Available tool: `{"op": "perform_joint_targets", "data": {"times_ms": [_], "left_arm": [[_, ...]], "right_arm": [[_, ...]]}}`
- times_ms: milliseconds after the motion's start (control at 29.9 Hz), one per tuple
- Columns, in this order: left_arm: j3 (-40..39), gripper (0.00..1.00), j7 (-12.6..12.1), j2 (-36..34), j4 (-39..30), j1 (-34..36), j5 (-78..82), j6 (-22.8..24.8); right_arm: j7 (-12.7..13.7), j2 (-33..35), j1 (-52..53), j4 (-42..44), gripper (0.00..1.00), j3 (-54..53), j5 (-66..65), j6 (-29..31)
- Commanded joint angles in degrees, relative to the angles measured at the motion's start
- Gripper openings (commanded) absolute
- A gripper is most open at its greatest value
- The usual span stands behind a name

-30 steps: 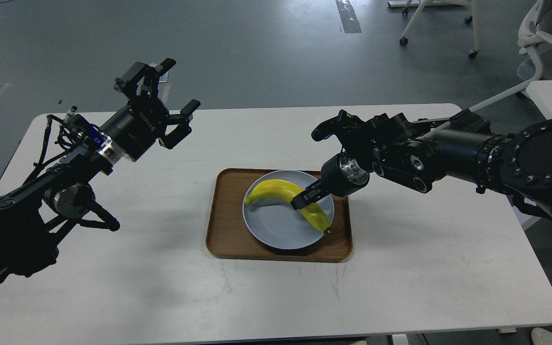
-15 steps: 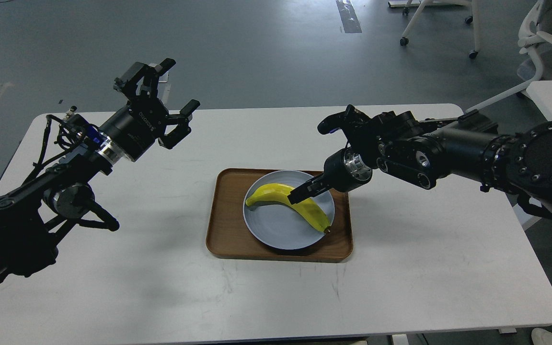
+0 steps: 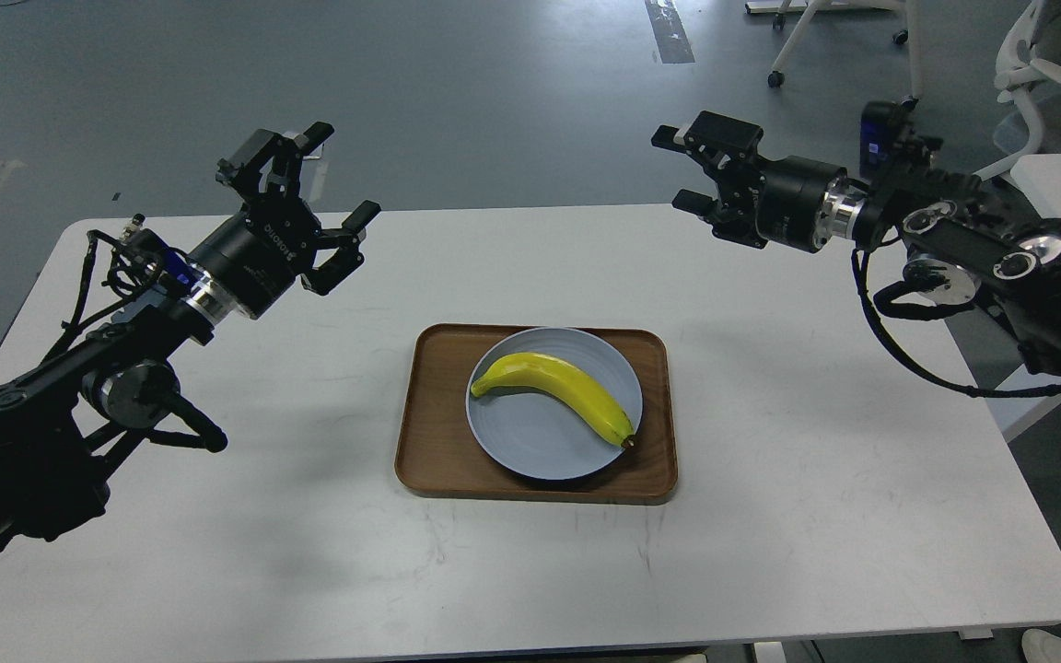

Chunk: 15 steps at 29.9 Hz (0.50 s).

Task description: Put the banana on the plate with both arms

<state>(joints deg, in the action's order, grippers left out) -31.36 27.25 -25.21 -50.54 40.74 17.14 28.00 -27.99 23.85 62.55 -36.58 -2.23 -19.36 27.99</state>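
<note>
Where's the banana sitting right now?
In the head view, the banana lies on the blue-grey plate, which sits on the wooden tray mid-table, between and below both raised grippers.

Light: even, soft, from overhead | Shadows: faint grey blurs on the white table (image 3: pixel 770 516) beneath my arms, thin dark edge under the wooden tray (image 3: pixel 438 460) | Glare: mild sheen on the floor (image 3: pixel 494 92) | Focus: sharp throughout, no visible blur

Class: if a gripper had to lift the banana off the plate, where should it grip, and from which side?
Grip the banana at its thick middle, from above, fingers straddling its width. It lies flat on the plate, so probably only the top and sides are reachable.
</note>
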Motion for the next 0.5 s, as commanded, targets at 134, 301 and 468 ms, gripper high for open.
{"op": "perform_joint_targets", "data": {"times_ms": [134,301,468], "left_arm": [[-0.37,0.98,-0.01,3.41,2.99,-0.31,0.00,0.00],[-0.37,0.98,-0.01,7.18,8.43,-1.71,-0.18,0.00],[-0.37,0.98,-0.01,8.69,9.76,-2.68,-0.09,0.00]], "right_arm": [[-0.01,-0.65,-11.84,0.55,0.99,-14.11,3.10,0.01],[-0.01,-0.65,-13.95,0.90,1.00,-15.17,3.10,0.01],[-0.01,-0.30,-15.27,0.81,1.00,-15.35,3.10,0.01]]}}
